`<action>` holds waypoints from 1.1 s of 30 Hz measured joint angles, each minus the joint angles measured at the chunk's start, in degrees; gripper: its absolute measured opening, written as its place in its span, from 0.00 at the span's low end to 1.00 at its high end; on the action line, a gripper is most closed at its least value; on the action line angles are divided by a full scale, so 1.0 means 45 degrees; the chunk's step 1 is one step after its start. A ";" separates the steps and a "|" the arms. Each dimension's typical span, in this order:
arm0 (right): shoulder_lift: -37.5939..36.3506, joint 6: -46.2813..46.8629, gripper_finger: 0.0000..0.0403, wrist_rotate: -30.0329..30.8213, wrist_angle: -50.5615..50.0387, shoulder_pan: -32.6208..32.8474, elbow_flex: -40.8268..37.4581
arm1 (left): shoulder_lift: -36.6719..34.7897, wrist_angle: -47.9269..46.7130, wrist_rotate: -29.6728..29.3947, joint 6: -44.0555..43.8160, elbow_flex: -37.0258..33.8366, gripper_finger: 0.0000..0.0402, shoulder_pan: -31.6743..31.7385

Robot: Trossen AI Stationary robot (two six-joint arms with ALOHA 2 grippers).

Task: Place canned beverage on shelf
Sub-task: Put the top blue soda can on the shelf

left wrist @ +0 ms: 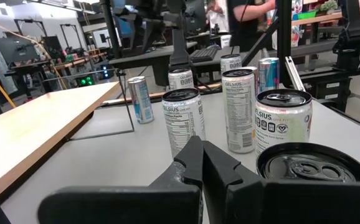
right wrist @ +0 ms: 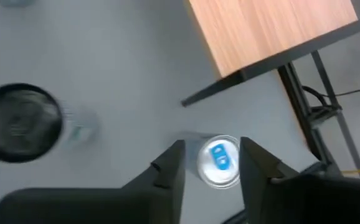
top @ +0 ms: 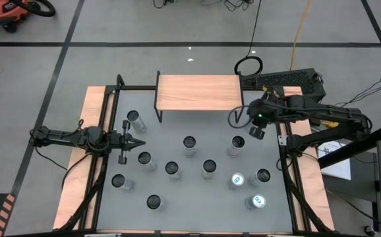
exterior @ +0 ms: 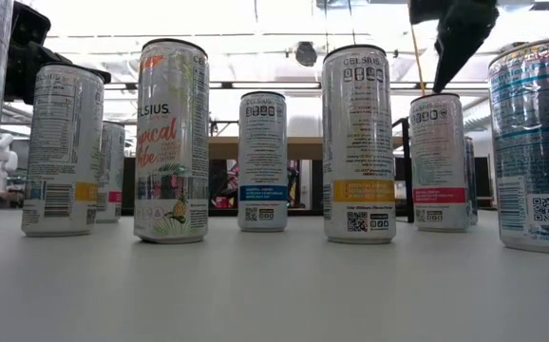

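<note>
Right gripper [right wrist: 210, 163] hangs fingers parted right over a can [right wrist: 218, 161] standing upright at roughly 3 o'clock on the table [top: 177, 187], nothing grabbed yet. Shelf [top: 198, 92] sits at 12. Left gripper [top: 130, 140] is clenched shut, farther away at 9.

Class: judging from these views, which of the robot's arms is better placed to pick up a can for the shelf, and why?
Right. Its tool hangs open directly above a silver can with a blue tab, beside the light wood plank shelf. The left tool is shut, at the table's far left side, farther from the shelf.
</note>
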 joint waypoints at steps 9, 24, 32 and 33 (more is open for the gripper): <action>0.0455 -0.1687 0.54 -0.1707 -0.0024 -0.2230 0.0000 | 0.0000 -0.0002 -0.0005 -0.0001 0.0000 0.00 -0.0001; 0.0999 -0.3395 0.70 -0.2685 0.0606 -0.4746 -0.1396 | 0.0002 0.0054 -0.0947 0.0010 -0.0001 0.00 -0.0003; 0.0999 -0.3656 0.70 -0.3219 0.1038 -0.5592 -0.1976 | 0.0002 0.0044 -0.0976 0.0016 -0.0002 0.00 -0.0003; 0.0994 -0.3647 0.70 -0.3367 0.1075 -0.5672 -0.2040 | 0.0002 0.0042 -0.0981 0.0014 -0.0002 0.00 -0.0003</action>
